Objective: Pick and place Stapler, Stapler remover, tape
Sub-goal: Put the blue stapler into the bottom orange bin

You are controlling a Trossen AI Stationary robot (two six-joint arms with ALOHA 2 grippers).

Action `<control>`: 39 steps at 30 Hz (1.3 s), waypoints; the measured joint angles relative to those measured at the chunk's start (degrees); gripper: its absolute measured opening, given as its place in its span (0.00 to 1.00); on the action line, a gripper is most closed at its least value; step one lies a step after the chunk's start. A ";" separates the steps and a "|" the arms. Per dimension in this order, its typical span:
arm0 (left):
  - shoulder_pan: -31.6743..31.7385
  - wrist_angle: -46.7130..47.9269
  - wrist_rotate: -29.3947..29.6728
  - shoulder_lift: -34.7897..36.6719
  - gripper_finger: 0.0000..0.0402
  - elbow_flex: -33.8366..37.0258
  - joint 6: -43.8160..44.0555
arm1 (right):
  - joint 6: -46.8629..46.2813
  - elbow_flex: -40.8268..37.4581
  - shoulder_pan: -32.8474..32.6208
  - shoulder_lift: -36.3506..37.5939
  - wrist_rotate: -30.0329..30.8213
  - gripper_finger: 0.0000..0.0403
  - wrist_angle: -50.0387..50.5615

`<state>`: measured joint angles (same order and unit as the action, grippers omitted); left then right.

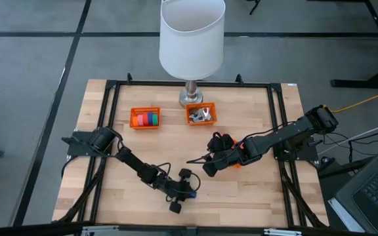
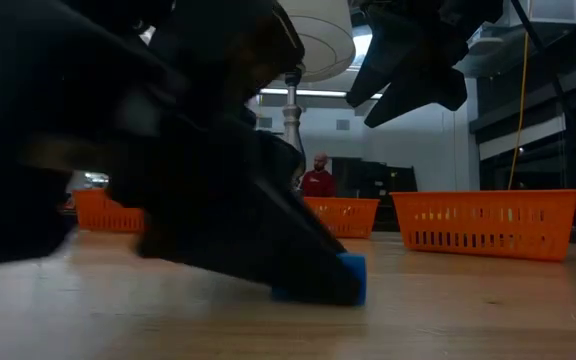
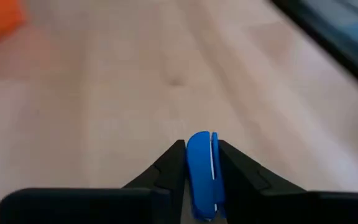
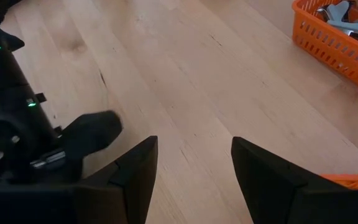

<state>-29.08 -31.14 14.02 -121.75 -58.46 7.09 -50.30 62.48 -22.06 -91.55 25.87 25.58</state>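
Observation:
My left gripper (image 1: 191, 191) is near the table's front middle, shut on a small narrow blue piece (image 3: 201, 174). The piece has a pale seam along it. I cannot tell if it is the stapler or the stapler remover. Its lower end (image 2: 353, 285) touches the wood. My right gripper (image 4: 194, 155) hangs open above the table's middle with nothing between its fingers, and it also shows from above (image 1: 209, 168). The bright tape rolls lie among other coloured pieces in an orange basket (image 1: 145, 118) at the far left. My left gripper pinches the blue piece by its two flat sides (image 3: 191, 168) between its two fingers. The fingers (image 2: 268, 250) slant down toward the table, and the piece stands on edge between them. Its lower end rests on the wood, and its front end (image 3: 199, 138) pokes out past the fingertips.
A second orange basket (image 1: 201, 115) holds pale silvery pieces at the far middle. A third orange basket (image 4: 353, 182) lies under my right arm. A white-shaded lamp (image 1: 191, 39) stands on its base (image 1: 190, 98) at the far edge. Bare wood (image 1: 254, 203) spreads at the front right.

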 joint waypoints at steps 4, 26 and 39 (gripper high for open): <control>0.07 -0.05 7.52 0.42 0.18 0.08 -0.95 | -0.04 0.00 0.00 0.00 0.00 0.52 0.00; 15.74 -1.85 8.03 3.54 0.18 -8.88 -14.17 | 13.65 19.52 -0.02 0.38 -0.81 0.52 23.33; 23.02 1.13 0.30 2.42 0.18 -14.31 -12.76 | 10.26 45.43 -1.51 0.26 5.01 0.52 58.29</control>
<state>-6.06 -30.01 14.32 -119.34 -72.77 -5.67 -40.05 107.91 -23.57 -91.29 30.87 83.87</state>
